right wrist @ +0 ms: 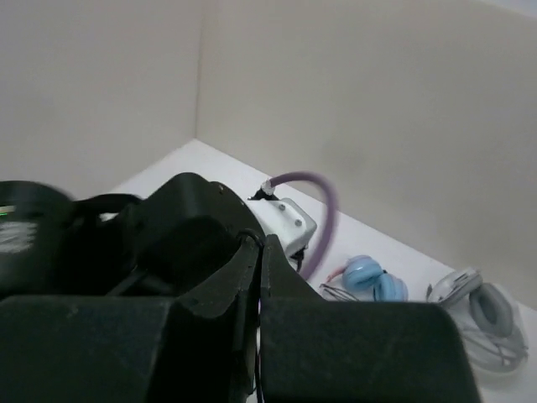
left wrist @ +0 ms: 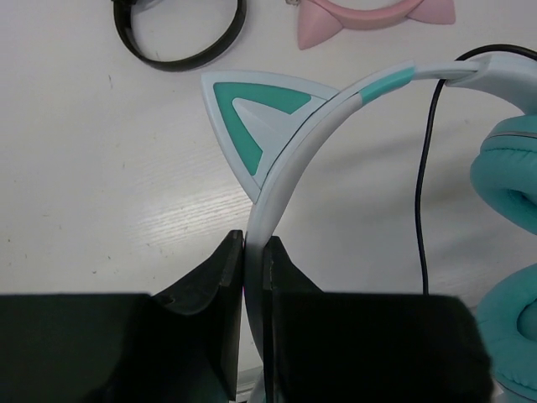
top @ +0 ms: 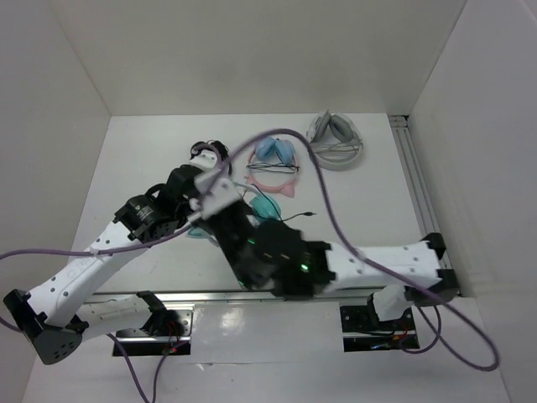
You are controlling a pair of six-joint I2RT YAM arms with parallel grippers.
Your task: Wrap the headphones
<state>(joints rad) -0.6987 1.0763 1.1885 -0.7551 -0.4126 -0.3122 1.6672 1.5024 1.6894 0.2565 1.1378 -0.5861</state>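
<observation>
The teal headphones [top: 267, 204] are held up above mid-table under both arms. In the left wrist view their white-and-teal headband [left wrist: 336, 96] carries a teal cat ear [left wrist: 252, 117], with the teal cups [left wrist: 508, 172] at the right. My left gripper [left wrist: 254, 243] is shut on the headband; from above it [top: 220, 200] sits over the pair. The thin black cable [left wrist: 424, 168] runs beside the band, and its plug end [top: 306, 216] lies to the right. My right gripper [right wrist: 258, 243] is shut on the cable, which loops over its fingertips [right wrist: 252, 238]. From above the right gripper [top: 231, 225] is close behind the left one.
A pink-banded cat-ear pair [top: 273, 176] with light-blue cups [right wrist: 369, 277] lies just beyond. A small black pair [left wrist: 180, 34] is at the back left and a grey pair [top: 336, 138] at the back right. White walls close in three sides. A purple hose [top: 319, 185] arcs over the table.
</observation>
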